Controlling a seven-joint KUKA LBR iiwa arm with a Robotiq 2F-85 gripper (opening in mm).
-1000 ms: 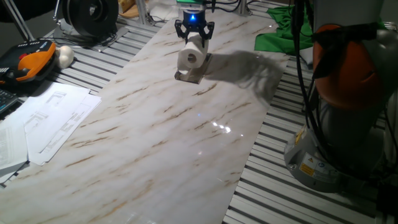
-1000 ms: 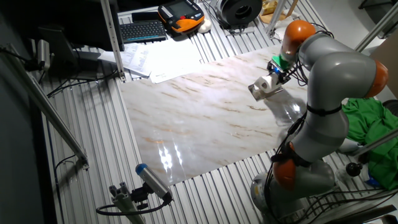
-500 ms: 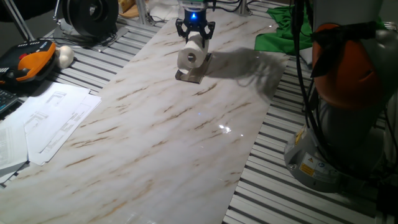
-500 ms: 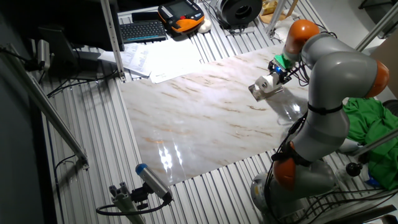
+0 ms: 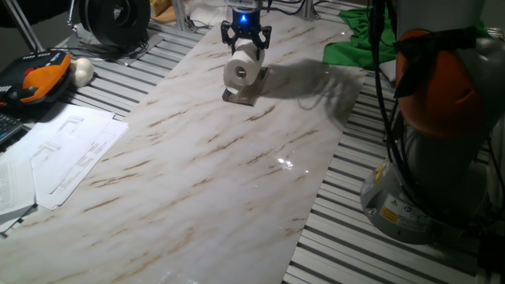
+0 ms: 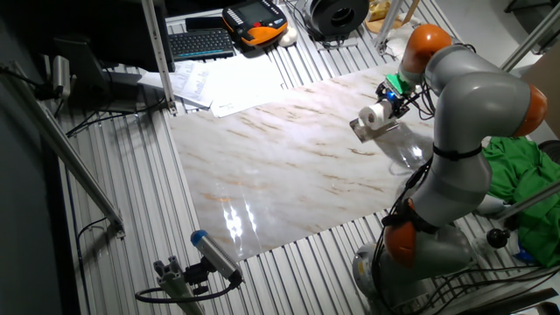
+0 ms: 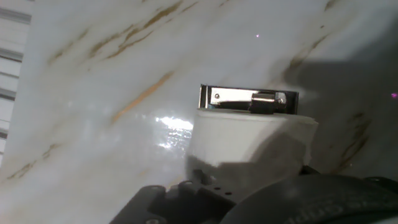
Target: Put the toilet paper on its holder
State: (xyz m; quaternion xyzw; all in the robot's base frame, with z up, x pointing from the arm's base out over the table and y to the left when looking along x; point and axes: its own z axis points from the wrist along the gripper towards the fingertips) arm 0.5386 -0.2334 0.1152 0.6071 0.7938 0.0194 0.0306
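My gripper is opening around the toilet paper, a white roll tilted with its hollow core facing the camera. The roll rests on the holder, a small dark flat base on the marble board. In the other fixed view the gripper is around the toilet paper on the holder. In the hand view the toilet paper fills the lower middle and the holder shows just beyond it. I cannot tell whether the bar is inside the core.
A small white ball, an orange pendant and loose papers lie left of the marble board. A green cloth lies at the back right. The arm's base stands at the right edge.
The gripper and the roll have barely moved above the holder base. The holder has not moved.
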